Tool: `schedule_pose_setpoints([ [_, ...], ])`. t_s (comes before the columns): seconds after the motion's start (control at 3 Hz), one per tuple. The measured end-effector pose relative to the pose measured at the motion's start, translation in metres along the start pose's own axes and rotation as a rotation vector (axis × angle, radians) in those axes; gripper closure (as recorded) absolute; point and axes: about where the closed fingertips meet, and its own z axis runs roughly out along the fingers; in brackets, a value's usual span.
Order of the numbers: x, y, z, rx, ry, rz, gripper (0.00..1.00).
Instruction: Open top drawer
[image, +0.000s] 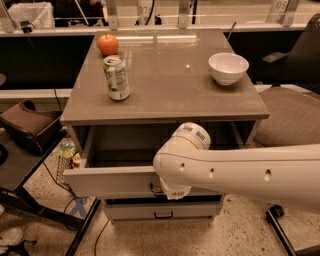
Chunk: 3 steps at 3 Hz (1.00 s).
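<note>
Reaching in from the right edge of the view, thick white robot arm crosses in front of the cabinet; its rounded wrist joint covers the middle of the drawer front

Gripper sits low under that wrist, pressed up at the front panel of the top drawer, right where the thin black bar handle peeks out at its left side. Only a short piece of the handle shows. Whether the gripper is closed on it cannot be told; the wrist hides that part

Top drawer: wide grey-beige front, standing part-way out of the cabinet, shadowed interior open to view behind the panel, left side wall visible

Below it, a shorter grey-beige lower drawer lies flush in the cabinet, with a small black handle of its own

Grey-brown cabinet top carries three things, well apart:
- round red-orange apple, far left corner
- green and white drinks can, upright, just in front of the apple
- white ceramic bowl, right side

Padded brown office chair to the right of the cabinet. Speckled floor underneath
</note>
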Motion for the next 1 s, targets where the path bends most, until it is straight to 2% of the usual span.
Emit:
schedule_pose_setpoints([
  [0.33, 0.015, 0.014, -0.038, 0.025, 0.004, 0.011, 1.00],
  [0.67, 0.057, 0.039, -0.126, 0.071, 0.019, 0.084, 1.00],
  [1.0, 0.048, 0.051, -0.160, 0.099, 0.009, 0.044, 1.00],
])
